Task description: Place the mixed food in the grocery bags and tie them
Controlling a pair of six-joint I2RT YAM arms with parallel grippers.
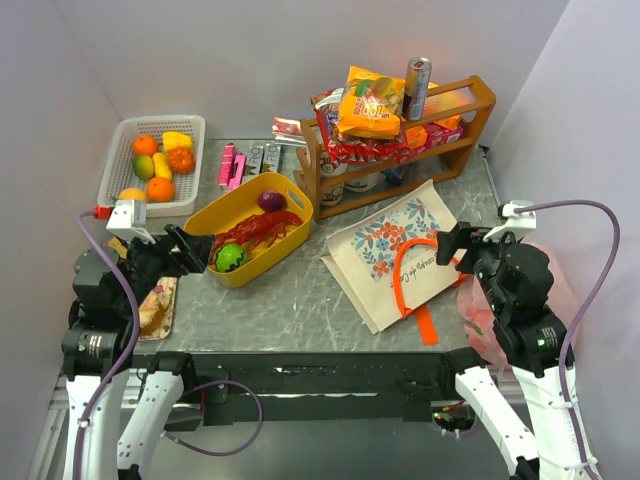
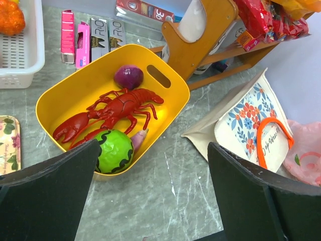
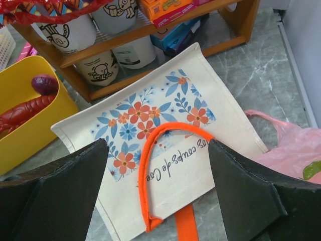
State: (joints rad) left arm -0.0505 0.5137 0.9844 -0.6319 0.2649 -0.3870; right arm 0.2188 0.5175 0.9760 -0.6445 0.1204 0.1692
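The left gripper (image 2: 153, 148) is held above the worktop (image 1: 300, 300) with its fingers wide apart, and nothing is gripped between them. In the top view it is pointed toward 3 o'clock, at the yellow tub (image 1: 212, 218). In this tub the green ball-like fruit (image 1: 231, 258) is seen at the 6 o'clock end, just beside the red lobster (image 1: 262, 230). The purple vegetable (image 1: 269, 200) is lying at the 12 o'clock end.

The right gripper (image 3: 158, 145) is spread open too, and it is empty. It is held over the cream canvas tote (image 1: 385, 245), which is laid flat on the worktop with its orange handles (image 1: 405, 275) on top. The pink plastic bag (image 1: 478, 318) is found at 4 o'clock from the tote, partly hidden under the right arm.

At 12 o'clock from the tote a wooden rack (image 1: 484, 108) is placed. The orange crisp bag (image 1: 370, 100) and the slim can (image 1: 416, 88) are on its top, and the red snack packets (image 1: 350, 150) are seen just below them. In the white mesh basket (image 1: 118, 160), at 10 o'clock on the worktop, an orange (image 1: 160, 188) and a yellow fruit (image 1: 177, 140) are lying among other fruit.
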